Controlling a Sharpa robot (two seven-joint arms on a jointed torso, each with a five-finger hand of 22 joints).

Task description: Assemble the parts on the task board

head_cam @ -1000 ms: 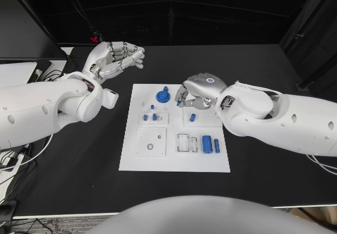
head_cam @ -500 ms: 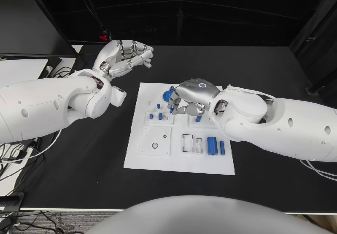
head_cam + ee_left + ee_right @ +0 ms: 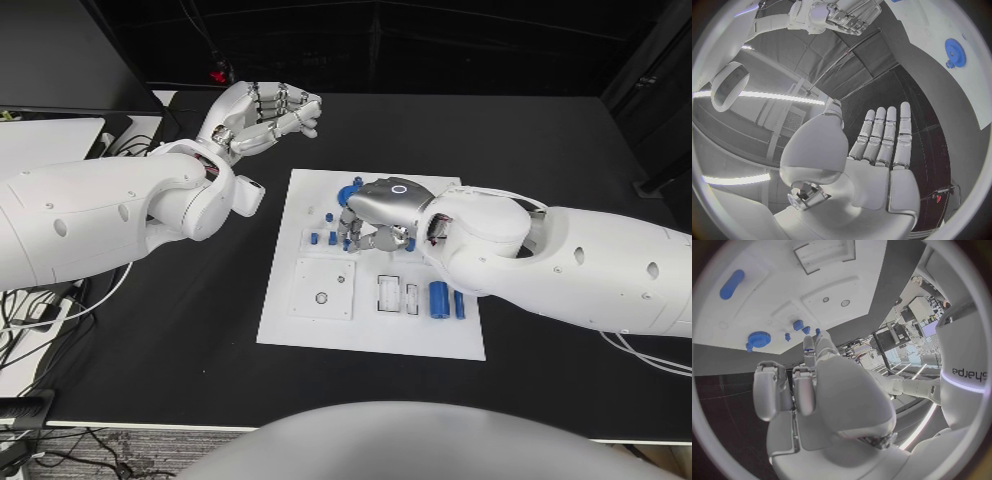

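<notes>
Small blue pegs (image 3: 333, 236) stand just beside the right hand (image 3: 378, 210).

Even overhead light, dark surroundings, sharp head view, fisheye-bent wrist views

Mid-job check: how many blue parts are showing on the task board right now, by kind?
Gears: 2
Cylinders lying flat: 2
Small upright pegs: 4
Total: 8 showing; the right hand hangs over the board's middle and may hide more.
</notes>
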